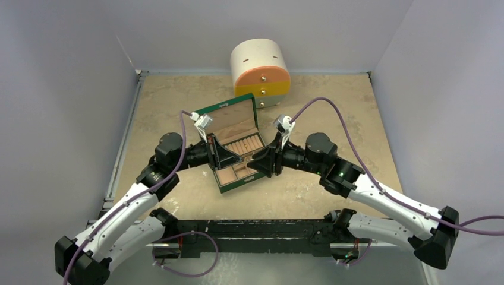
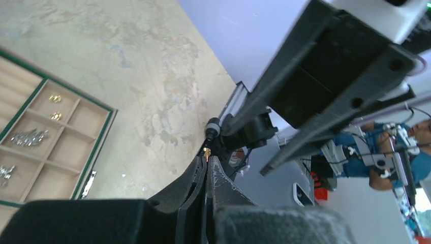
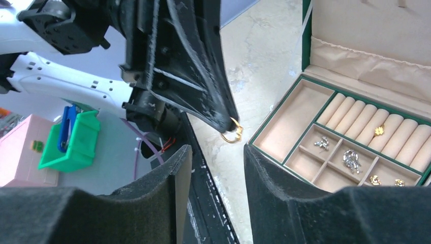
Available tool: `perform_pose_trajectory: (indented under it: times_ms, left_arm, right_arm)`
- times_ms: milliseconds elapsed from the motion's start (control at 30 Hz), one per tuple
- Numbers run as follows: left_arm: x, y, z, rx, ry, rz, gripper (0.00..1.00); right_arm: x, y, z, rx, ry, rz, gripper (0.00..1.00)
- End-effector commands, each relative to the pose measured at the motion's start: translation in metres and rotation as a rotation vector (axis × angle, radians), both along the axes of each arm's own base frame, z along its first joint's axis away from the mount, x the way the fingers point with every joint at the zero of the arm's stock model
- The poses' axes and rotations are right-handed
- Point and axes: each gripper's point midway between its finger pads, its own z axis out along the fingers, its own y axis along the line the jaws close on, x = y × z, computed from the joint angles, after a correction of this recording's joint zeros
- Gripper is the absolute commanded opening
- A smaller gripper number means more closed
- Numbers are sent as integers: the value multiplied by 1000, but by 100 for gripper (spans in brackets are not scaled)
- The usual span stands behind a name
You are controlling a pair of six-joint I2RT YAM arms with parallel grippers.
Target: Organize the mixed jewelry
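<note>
My left gripper (image 2: pixel 207 158) is shut on a small gold ring (image 3: pixel 233 133), which hangs from its fingertips above the table just beside the green box (image 1: pixel 221 109). In the left wrist view only a gold tip (image 2: pixel 207 152) of the ring shows. My right gripper (image 3: pixel 217 157) is open and empty, facing the left gripper (image 1: pixel 236 159) over the box's near end. The box lies open with tan compartments. They hold silvery pieces (image 3: pixel 350 161) and small gold pieces (image 3: pixel 378 130). Gold pieces (image 2: pixel 55 98) and silvery ones (image 2: pixel 28 136) also show in the left wrist view.
A round white container (image 1: pixel 260 71) with orange and yellow drawers stands behind the box at the back of the table. Grey walls close in the table on three sides. A green bin (image 3: pixel 76 142) and a pink box (image 3: pixel 20 152) sit off the table.
</note>
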Motion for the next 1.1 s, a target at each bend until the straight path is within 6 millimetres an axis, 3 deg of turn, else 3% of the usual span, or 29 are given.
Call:
perform_pose_trajectory:
  times_ms: [0,133,400,1067]
  left_arm:
    - [-25,1,53,-59,-187,-125,0]
    - [-37,3,68,-78,-232,-169,0]
    - [-48,3,80,-106,-262,-216,0]
    - [-51,3,74,-127,-254,-229,0]
  right_arm:
    - [-14,-8,18,69,-28,88,46]
    - [-22,-13,24,130,-1,160,46]
    - [-46,-7,47,256,6,354,48]
    - [-34,11,61,308,2,390,46]
